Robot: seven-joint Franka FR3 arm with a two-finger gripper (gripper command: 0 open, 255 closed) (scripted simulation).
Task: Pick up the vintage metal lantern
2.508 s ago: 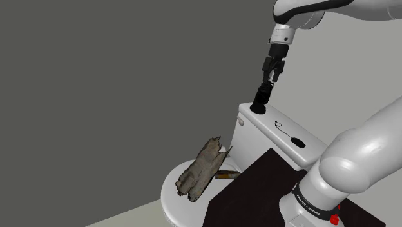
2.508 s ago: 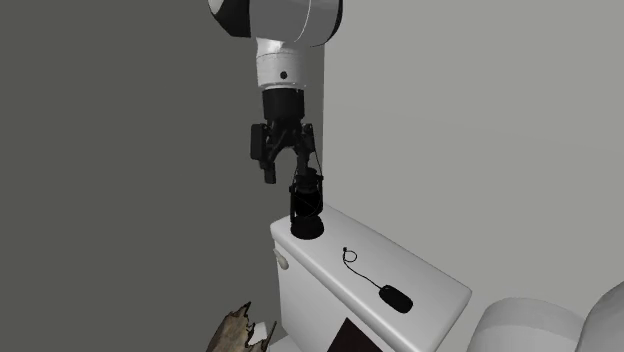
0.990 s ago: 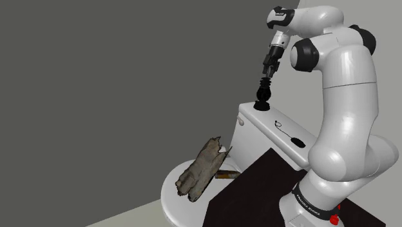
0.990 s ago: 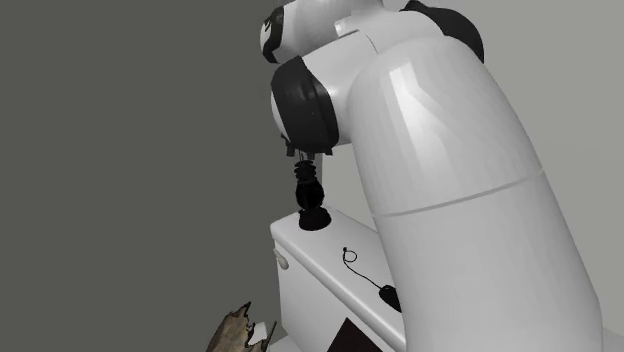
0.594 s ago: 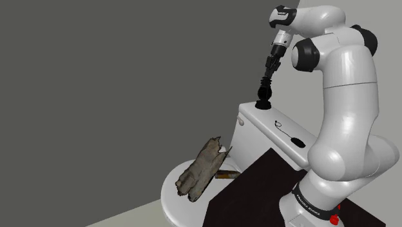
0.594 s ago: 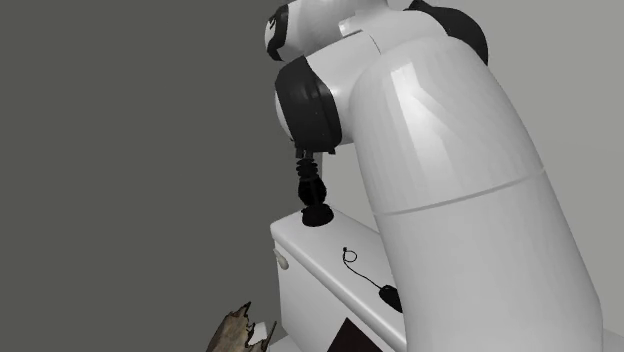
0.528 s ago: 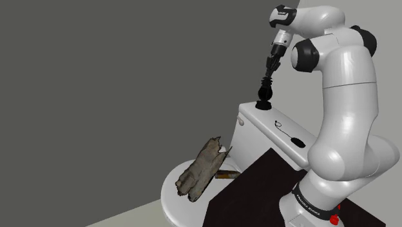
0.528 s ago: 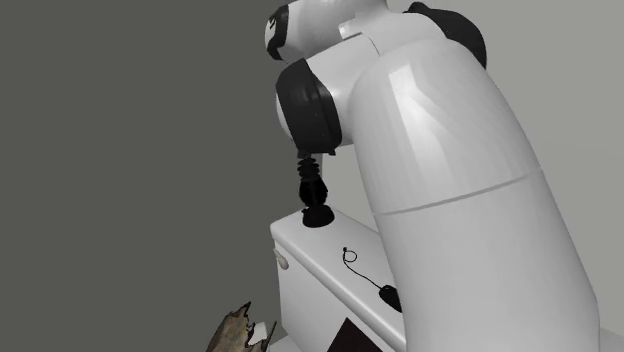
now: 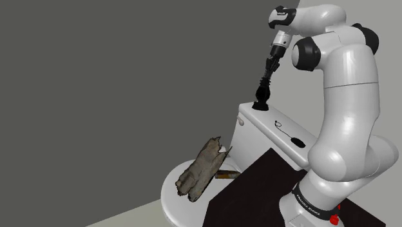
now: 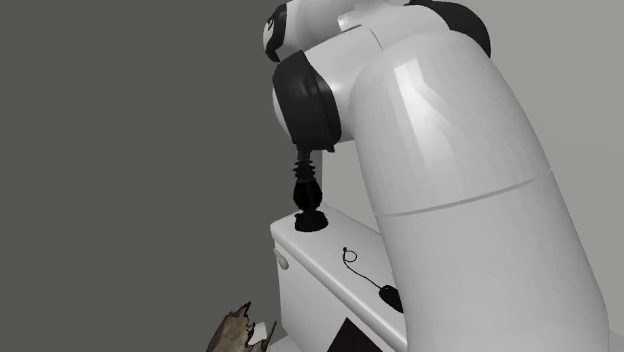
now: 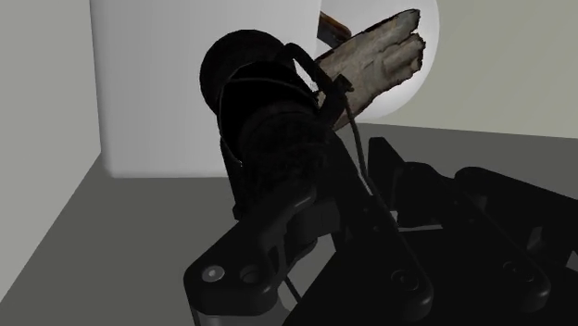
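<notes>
The lantern (image 9: 260,100) is small and all black, standing at the far end of the white toilet tank's lid (image 9: 283,143). My gripper (image 9: 264,84) comes down on it from above, shut on its upper part. In the second exterior view the lantern (image 10: 310,212) hangs under the gripper (image 10: 306,186), its base at the lid's back corner (image 10: 290,232); I cannot tell whether it touches the lid. In the wrist view the lantern (image 11: 264,120) looms large and dark against the fingers (image 11: 278,269), with its thin wire handle curving beside it.
A small black object with a thin looped cord (image 9: 295,139) lies on the lid nearer the stand. A ragged brown piece (image 9: 201,169) rests on the toilet seat (image 9: 169,193) below. The dark stand top (image 9: 258,187) is beside the tank. A grey wall stands behind.
Over the last second the fingers have closed in on the lantern's top. The lantern has shifted slightly toward the second exterior view's left. The arm has barely moved.
</notes>
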